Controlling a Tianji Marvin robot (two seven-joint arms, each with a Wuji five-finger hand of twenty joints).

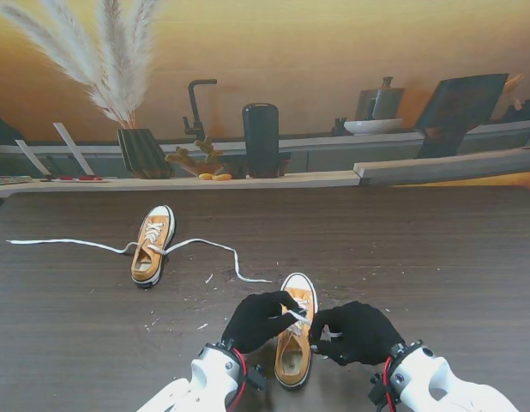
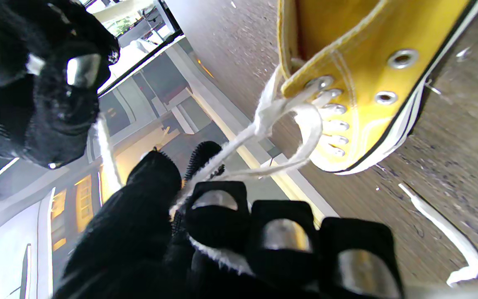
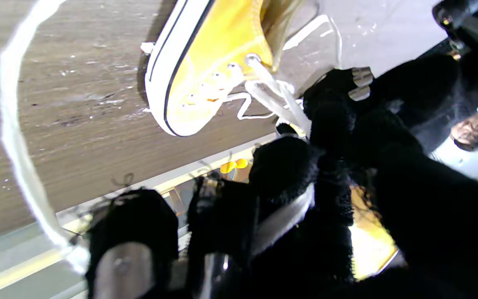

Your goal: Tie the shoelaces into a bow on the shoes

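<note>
Shoelaces of the near shoe, white, gathered over its tongue between the two hands. The near shoe is a yellow canvas low-top with a white toe cap and sole; it lies on the dark wood-grain tabletop close to me, long axis running near to far, toe pointing away from me, heel toward me. The left hand, in a black glove, sits just left of the shoe with fingers curled, pinching a lace strand; the left wrist view shows the strand running from the crossed laces at the top eyelets into the fingers. The right hand, also gloved, sits just right of the shoe with fingers closed; a lace strand reaches it in the stand's view, and the right wrist view shows a white strand curving down to its fingertips. No finished bow is visible.

The far shoe, of the same kind, lies well apart, farther from me and to the left, long axis also near to far, toe pointing away. Its loose lace trails flat on the tabletop to both sides. Small white flecks lie scattered between the shoes. Beyond the far edge stands a vase with pampas grass.
</note>
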